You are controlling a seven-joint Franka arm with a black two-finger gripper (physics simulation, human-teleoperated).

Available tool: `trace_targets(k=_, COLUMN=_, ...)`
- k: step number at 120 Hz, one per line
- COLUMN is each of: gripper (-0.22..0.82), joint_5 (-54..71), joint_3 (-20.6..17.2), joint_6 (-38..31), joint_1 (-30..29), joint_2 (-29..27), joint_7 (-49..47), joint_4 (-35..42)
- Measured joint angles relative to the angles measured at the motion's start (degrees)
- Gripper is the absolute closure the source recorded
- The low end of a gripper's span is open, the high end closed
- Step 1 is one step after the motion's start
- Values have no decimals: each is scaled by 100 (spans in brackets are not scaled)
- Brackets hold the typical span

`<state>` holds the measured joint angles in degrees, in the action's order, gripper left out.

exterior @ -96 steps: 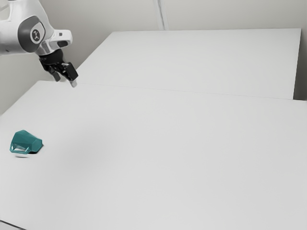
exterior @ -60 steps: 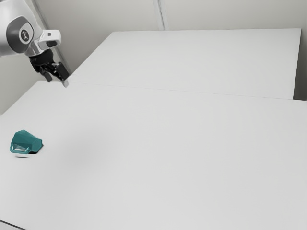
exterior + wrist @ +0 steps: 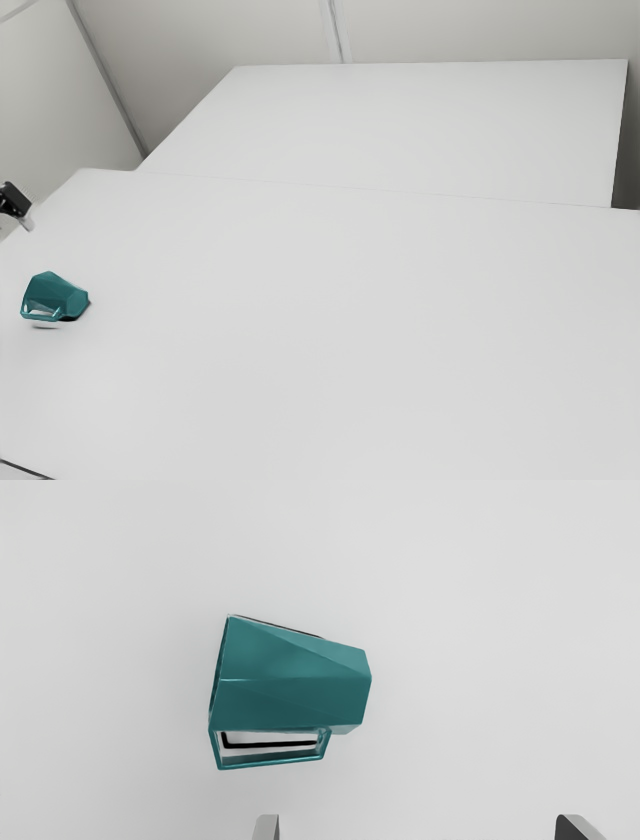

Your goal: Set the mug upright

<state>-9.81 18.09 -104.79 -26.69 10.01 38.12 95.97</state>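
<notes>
At the exterior view's left edge part of my gripper (image 3: 18,208) shows, raised above the table and behind the mug. The teal faceted mug (image 3: 54,297) lies on its side on the table. In the wrist view my gripper (image 3: 417,827) is open, its two fingertips far apart with nothing between them. Ahead of the fingertips lies the mug (image 3: 295,675), apart from both, with its handle (image 3: 272,762) on the side toward the gripper.
The white table (image 3: 350,330) stretches to the exterior view's right. Behind it stands another white surface (image 3: 400,125). A dark thin line (image 3: 25,469) crosses the exterior view's lower left corner.
The arm has swung toward the exterior view's left and my gripper is lower in that view, nearer the mug. The mug has not moved.
</notes>
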Motion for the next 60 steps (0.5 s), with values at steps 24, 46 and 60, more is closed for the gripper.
trace_targets(k=24, gripper=0, joint_5=-233, joint_3=-73, joint_6=51, joint_1=-509, joint_2=658, joint_7=567, joint_4=-449)
trace_targets(k=46, gripper=0, joint_5=-474, joint_3=-1278, joint_6=337, joint_1=-1902, joint_2=1592, joint_7=1106, joint_4=-1386)
trace_targets(k=60, gripper=0, joint_5=-525, joint_3=-2132, joint_6=503, joint_1=-2752, joint_2=1969, joint_7=1417, joint_4=-1679)
